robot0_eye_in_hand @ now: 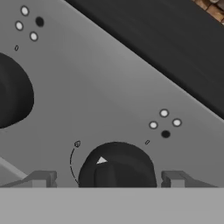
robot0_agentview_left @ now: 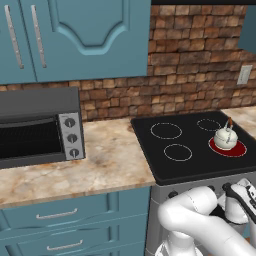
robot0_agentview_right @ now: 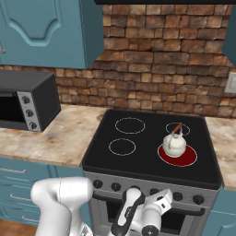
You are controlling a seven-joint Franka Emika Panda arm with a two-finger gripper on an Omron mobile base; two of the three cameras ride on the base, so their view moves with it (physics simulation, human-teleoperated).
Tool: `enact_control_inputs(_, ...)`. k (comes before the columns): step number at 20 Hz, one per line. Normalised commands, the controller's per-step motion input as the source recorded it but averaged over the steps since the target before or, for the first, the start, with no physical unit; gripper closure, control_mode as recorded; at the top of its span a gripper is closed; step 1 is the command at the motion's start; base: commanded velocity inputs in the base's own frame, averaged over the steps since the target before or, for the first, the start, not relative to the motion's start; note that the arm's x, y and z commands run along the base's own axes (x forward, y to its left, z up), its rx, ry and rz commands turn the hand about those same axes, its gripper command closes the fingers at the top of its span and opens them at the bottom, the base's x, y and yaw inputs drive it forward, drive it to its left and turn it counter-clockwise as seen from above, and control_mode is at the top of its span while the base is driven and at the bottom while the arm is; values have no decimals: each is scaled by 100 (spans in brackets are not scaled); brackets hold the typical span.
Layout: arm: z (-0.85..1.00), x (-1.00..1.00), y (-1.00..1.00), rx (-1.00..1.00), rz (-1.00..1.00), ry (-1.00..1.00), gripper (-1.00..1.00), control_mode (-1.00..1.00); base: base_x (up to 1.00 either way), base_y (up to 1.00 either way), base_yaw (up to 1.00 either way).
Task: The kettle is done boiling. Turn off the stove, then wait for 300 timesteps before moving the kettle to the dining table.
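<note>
A brick wall backs the marbled counter (robot0_agentview_left: 107, 162) and black stove (robot0_agentview_right: 138, 161) — the kettle (robot0_agentview_right: 174, 144) sits on a glowing red burner (robot0_agentview_right: 184, 158). The gripper (robot0_eye_in_hand: 105, 179) stands wide open, its fingers either side of a stove knob (robot0_eye_in_hand: 117, 168), gripping nothing.

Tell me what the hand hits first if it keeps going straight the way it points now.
Most likely the black stove knob: in the hand view it sits centred between the hand's two open fingertips, on the stove's steel front panel. How near it is, I cannot tell.

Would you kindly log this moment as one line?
gripper: open, straddling stove knob | burner: glowing red | kettle: on burner
</note>
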Motion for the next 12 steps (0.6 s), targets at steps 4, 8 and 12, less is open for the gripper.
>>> enact_control_inputs(4,-10,16,-2,0,0,0,-100,-100,0,0,0)
enact_control_inputs(8,-10,5,-1,0,0,0,100,-100,0,0,0)
enact_control_inputs(12,-10,2,0,0,0,0,100,-100,0,0,0)
